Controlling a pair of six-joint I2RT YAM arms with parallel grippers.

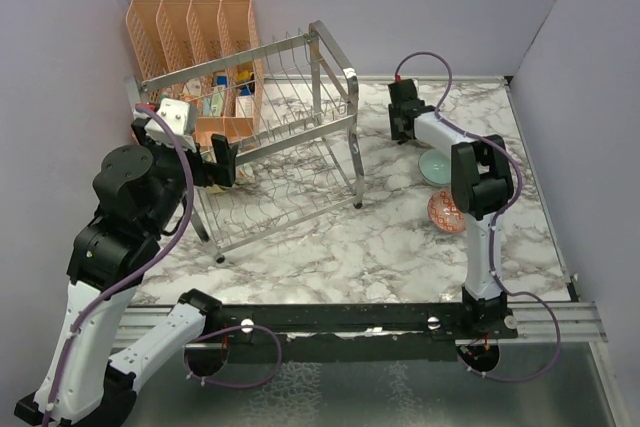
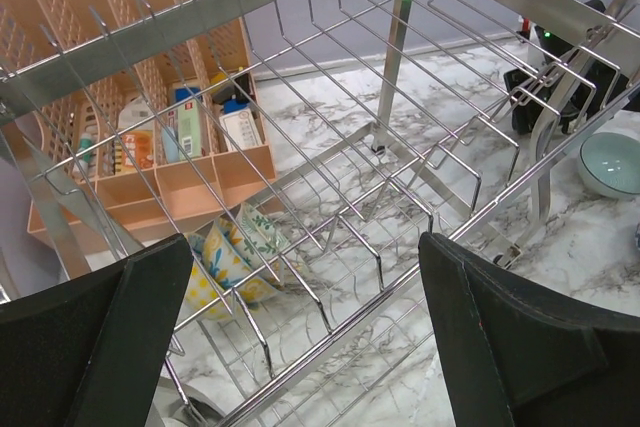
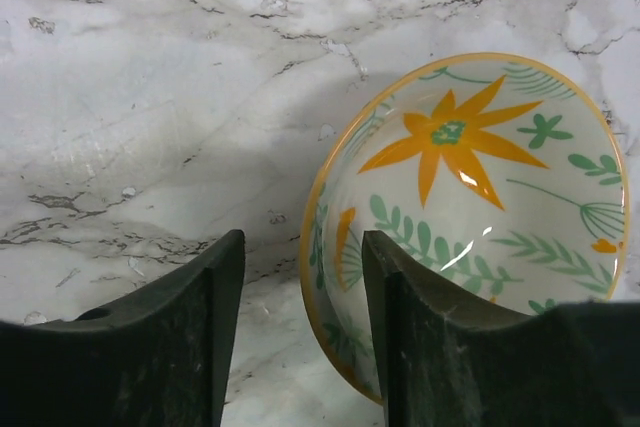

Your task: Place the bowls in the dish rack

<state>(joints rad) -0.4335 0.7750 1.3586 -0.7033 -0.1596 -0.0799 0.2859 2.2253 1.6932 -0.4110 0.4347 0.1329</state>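
Left arm is folded up at the left end of the dish rack. The left gripper points into the wires with its jaws wide apart and empty. Three racked bowls stand on edge in the lower tier, just beyond it.

Right arm is stretched to the far side of the table, wrist angled down. The right gripper has its jaws apart, straddling the near rim of the orange-flower bowl. One finger is over the inside and the other is outside. Can't tell if they touch it.

The teal bowl and red-patterned bowl sit on the table by the right elbow.
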